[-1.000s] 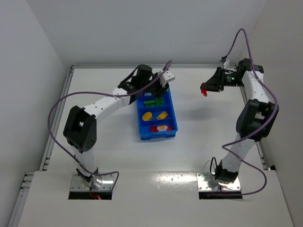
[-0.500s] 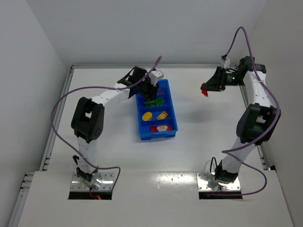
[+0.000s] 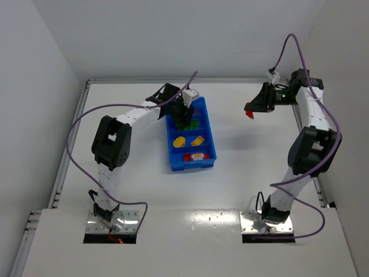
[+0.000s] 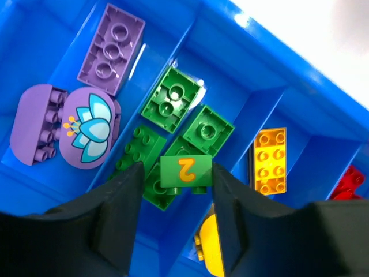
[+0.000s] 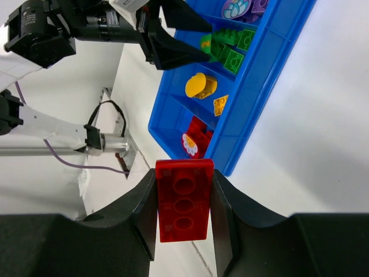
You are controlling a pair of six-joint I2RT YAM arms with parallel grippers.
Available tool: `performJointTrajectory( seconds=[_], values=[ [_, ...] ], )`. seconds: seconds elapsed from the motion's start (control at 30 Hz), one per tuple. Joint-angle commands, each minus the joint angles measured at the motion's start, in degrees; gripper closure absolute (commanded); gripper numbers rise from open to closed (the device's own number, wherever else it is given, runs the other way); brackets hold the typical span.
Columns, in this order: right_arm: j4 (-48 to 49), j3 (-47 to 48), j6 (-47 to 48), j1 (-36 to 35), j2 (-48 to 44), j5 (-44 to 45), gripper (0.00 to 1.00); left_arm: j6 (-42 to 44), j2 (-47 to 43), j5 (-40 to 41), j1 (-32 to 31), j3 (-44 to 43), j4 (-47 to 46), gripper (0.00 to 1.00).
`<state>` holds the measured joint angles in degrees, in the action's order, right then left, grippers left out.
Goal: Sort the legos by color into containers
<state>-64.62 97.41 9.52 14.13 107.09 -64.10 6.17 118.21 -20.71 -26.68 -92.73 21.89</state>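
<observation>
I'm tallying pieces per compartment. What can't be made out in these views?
Top external: the left gripper covers the blue tray's far end; the right gripper's red brick is too small for detail.
Left wrist: the just-released green piece overlaps green bricks below; the red piece is cut by the right edge; a finger hides most of the yellow rounded piece.
Right wrist: purple pieces are cut by the top edge.
</observation>
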Motion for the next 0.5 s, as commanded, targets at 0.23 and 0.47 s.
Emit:
performJointTrajectory(
  seconds=[0.23,0.47],
  values=[
    [-0.5,0.0,3.8,-4.0,-2.3,1.5,1.0,-5.1,-4.9,-8.3,4.4,-2.0,-4.0,0.22],
    [0.1,0.6,4.3,-8.1,-2.3,4.1,1.0,-12.0,-10.8,-5.4,5.5,-4.1,-9.2,0.16]
  ],
)
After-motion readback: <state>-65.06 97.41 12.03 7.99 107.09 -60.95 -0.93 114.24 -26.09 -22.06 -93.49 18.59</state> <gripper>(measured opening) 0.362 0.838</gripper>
